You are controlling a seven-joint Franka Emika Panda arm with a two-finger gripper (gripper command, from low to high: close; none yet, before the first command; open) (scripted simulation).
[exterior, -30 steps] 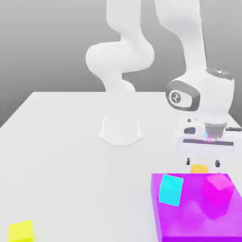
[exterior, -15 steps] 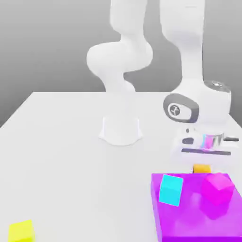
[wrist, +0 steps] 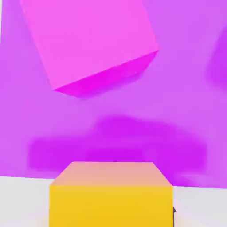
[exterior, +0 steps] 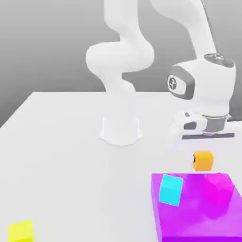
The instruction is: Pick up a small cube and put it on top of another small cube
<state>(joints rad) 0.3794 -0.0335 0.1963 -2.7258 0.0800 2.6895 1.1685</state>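
Note:
The small orange cube [exterior: 202, 160] hangs clear of the white table, just behind the far edge of a purple block. My gripper [exterior: 202, 151] is shut on the small cube from above, under the white hand [exterior: 204, 127]. In the hand view the small orange cube [wrist: 111, 195] sits close up between the jaws, with the purple block and a magenta cube [wrist: 93, 44] beyond it. A small yellow cube [exterior: 21, 231] of about the same size lies on the table at the near corner on the exterior view's left.
The large purple block [exterior: 189, 222] at the exterior view's near right carries a cyan cube [exterior: 170, 190] and a magenta cube [exterior: 217, 189]. The arm's white base [exterior: 121, 130] stands mid-table.
The jaws closed on the orange cube, and the hand has since risen, lifting the cube off the table behind the purple block.

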